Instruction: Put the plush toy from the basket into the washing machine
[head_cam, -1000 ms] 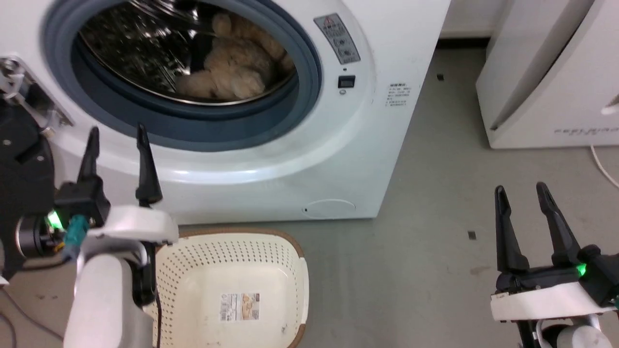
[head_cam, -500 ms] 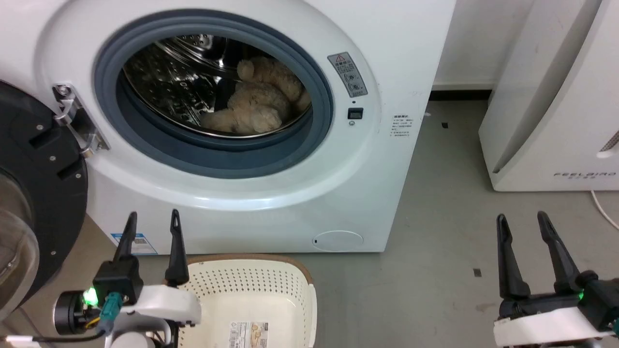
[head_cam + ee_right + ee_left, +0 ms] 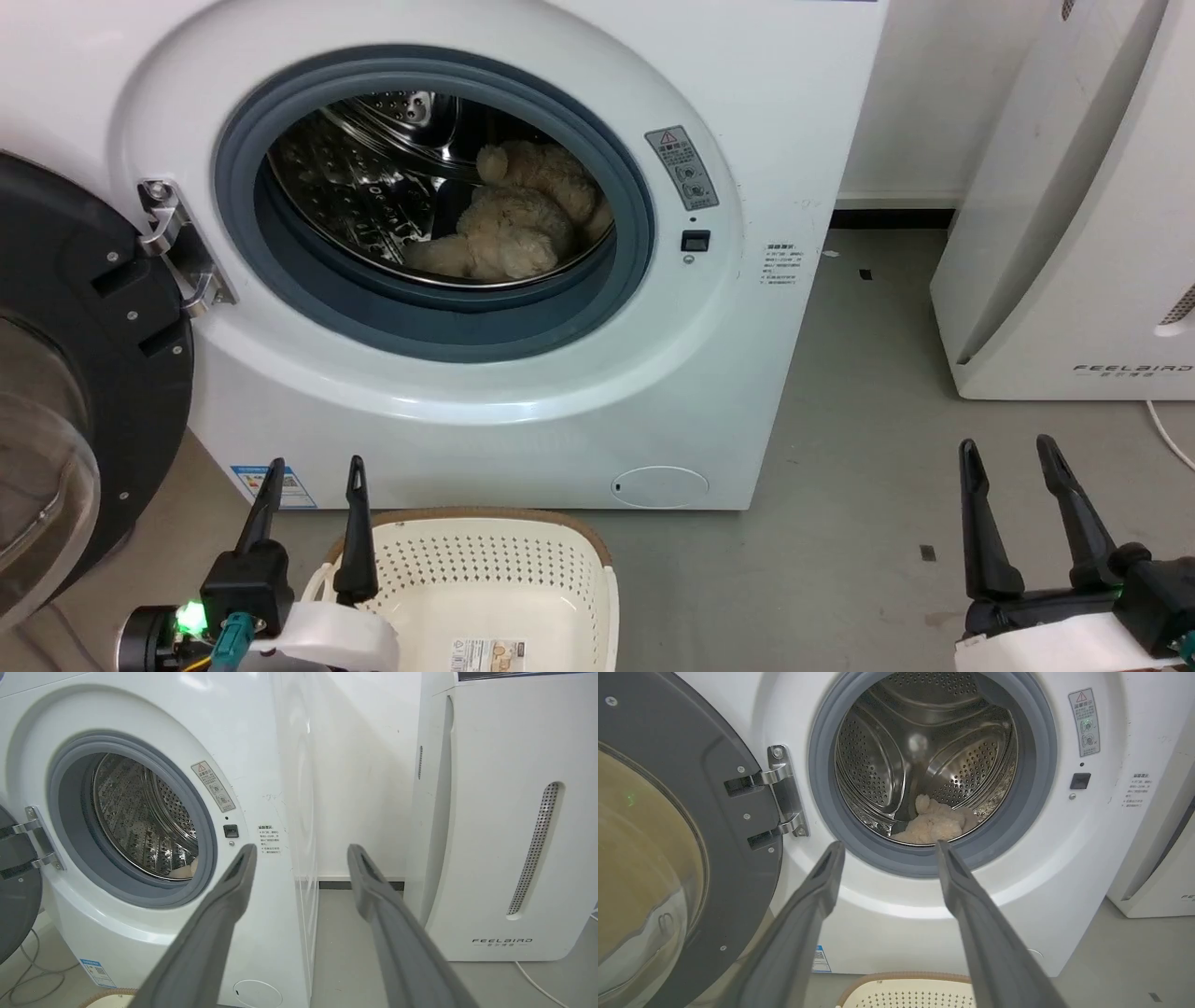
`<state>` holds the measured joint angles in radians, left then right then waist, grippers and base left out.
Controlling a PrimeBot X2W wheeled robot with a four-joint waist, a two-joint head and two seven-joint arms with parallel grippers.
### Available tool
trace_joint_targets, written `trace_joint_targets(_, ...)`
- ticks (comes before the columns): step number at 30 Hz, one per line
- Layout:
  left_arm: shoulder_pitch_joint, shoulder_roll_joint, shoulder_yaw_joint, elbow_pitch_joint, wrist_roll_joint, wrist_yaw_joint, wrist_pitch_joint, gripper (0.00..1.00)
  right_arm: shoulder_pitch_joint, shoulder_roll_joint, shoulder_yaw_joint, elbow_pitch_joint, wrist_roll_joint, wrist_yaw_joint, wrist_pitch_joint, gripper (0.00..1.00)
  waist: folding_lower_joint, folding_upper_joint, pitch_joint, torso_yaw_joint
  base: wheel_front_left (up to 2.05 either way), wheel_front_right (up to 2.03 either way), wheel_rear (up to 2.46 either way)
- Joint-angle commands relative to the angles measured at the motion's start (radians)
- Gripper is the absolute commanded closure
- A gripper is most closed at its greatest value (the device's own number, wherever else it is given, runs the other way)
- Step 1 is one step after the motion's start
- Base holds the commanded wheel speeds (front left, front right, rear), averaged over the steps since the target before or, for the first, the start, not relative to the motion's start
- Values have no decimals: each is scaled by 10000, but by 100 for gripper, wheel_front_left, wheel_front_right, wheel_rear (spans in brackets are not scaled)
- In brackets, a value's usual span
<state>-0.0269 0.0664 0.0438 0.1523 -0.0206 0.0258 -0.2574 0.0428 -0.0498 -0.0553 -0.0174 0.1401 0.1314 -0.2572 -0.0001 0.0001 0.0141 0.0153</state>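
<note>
The two long dark fingers of the left gripper (image 3: 315,463) stand parted with nothing between them. Their tips point up at the lower left of the head view. The black knuckle block behind them carries a green light, and a pale wrist cover shows at the bottom edge. The inner finger crosses the far left corner of the cream-white perforated plastic basket with a brown rim (image 3: 485,560) (whether it touches the rim cannot be told). In the left wrist view the same left gripper (image 3: 887,845) aims at the lower grey rubber seal of the large white front-loading washing machine (image 3: 747,373). The fluffy cream-beige plush toy (image 3: 513,224) lies inside the shiny steel drum, toward the right of its bottom. The black-framed glass door (image 3: 84,373) hangs swung wide to the left. The right gripper (image 3: 1005,444) is equally spread and holds nothing. It points up over the grey floor (image 3: 859,420), well apart from the washer and near the white FEELBIRD appliance (image 3: 1074,233). In its wrist view the right gripper (image 3: 302,849) faces the gap between the two machines.
</note>
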Motion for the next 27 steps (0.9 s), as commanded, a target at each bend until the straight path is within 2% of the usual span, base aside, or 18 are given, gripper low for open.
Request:
trace_joint_targets(1,88,15,-14,-31,-14,-71,-44,0,178,-4,-28,33,-29,-7,-46,0,1,-1,0,38,0,0,0)
trace_joint_targets(2,5,2,-4,3,-4,-52,1,100,3,0,-23,21,2,0,1,100,1,-1,-1,40,0,0,0)
trace_joint_targets(27,50,-26,-79,-256,32,-89,455,100,-86,-1,78,50,-238,-1,446,100,1,-1,-25,13,0,0,0)
